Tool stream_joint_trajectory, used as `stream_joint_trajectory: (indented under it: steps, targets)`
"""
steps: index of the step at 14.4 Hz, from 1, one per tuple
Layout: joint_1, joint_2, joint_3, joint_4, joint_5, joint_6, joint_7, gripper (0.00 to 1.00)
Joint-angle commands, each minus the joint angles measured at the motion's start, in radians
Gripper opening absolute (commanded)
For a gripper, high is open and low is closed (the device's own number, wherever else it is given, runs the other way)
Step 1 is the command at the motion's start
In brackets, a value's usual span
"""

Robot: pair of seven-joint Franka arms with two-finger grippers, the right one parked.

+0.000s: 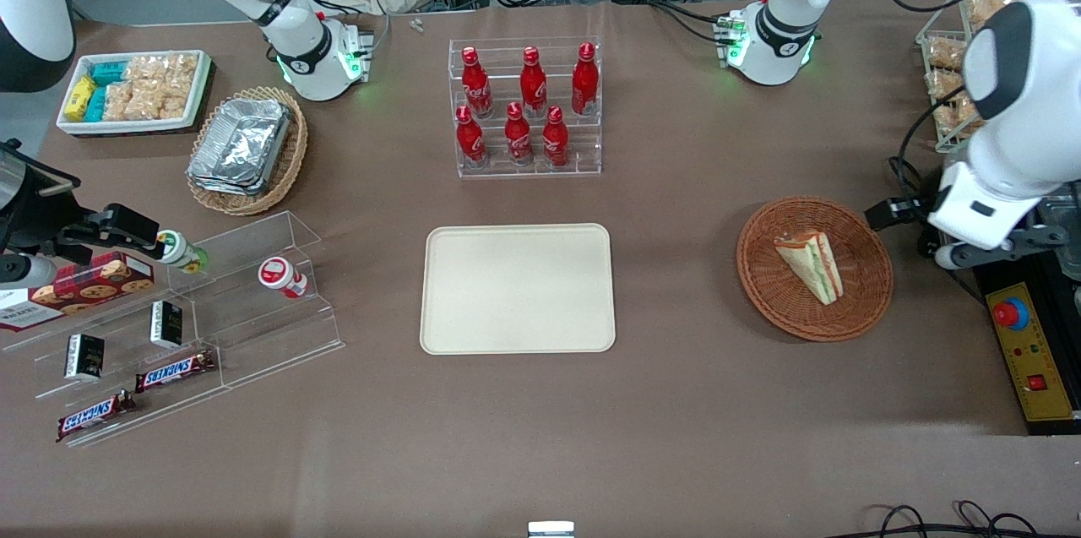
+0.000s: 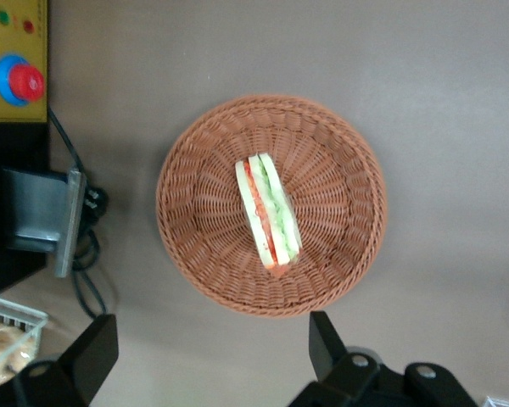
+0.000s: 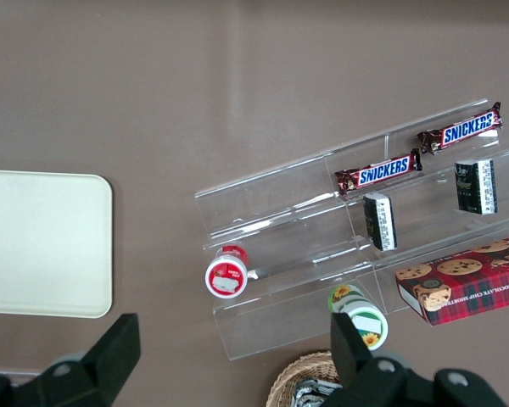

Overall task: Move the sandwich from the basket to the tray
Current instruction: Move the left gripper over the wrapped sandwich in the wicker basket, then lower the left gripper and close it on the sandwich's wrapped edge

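The sandwich (image 1: 811, 266) (image 2: 269, 216), a white wedge with green and orange-red layers, lies in the round reddish-brown basket (image 1: 764, 268) (image 2: 195, 170). The cream tray (image 1: 517, 287) (image 3: 42, 242) lies flat and bare at the middle of the table, beside the basket toward the parked arm's end. My gripper (image 1: 908, 230) (image 2: 208, 348) hangs in the air just off the basket's rim, toward the working arm's end. It is open, with bare table between its wide-apart fingers (image 2: 322, 343), which touch nothing.
A clear rack of red bottles (image 1: 528, 107) stands farther from the front camera than the tray. A yellow control box with a red button (image 1: 1026, 344) (image 2: 15, 59) and cables lie near my arm. Acrylic snack shelves (image 1: 194, 318), a foil-container basket (image 1: 245, 149) and a white bin (image 1: 135, 90) sit at the parked arm's end.
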Motion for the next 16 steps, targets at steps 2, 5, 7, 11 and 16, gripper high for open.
stream_joint_trajectory:
  steps: [2,5,7,11,16]
  targets:
    - [0.001,-0.067,0.009,-0.202,-0.054,0.147,-0.037,1.00]
    - [0.008,-0.044,0.012,-0.274,-0.102,0.236,-0.052,1.00]
    - [0.014,-0.009,0.012,-0.282,-0.131,0.265,-0.080,1.00]
    - [0.012,0.042,0.010,-0.315,-0.138,0.369,-0.144,1.00]
    - [0.009,0.125,0.010,-0.375,-0.135,0.520,-0.212,1.00]
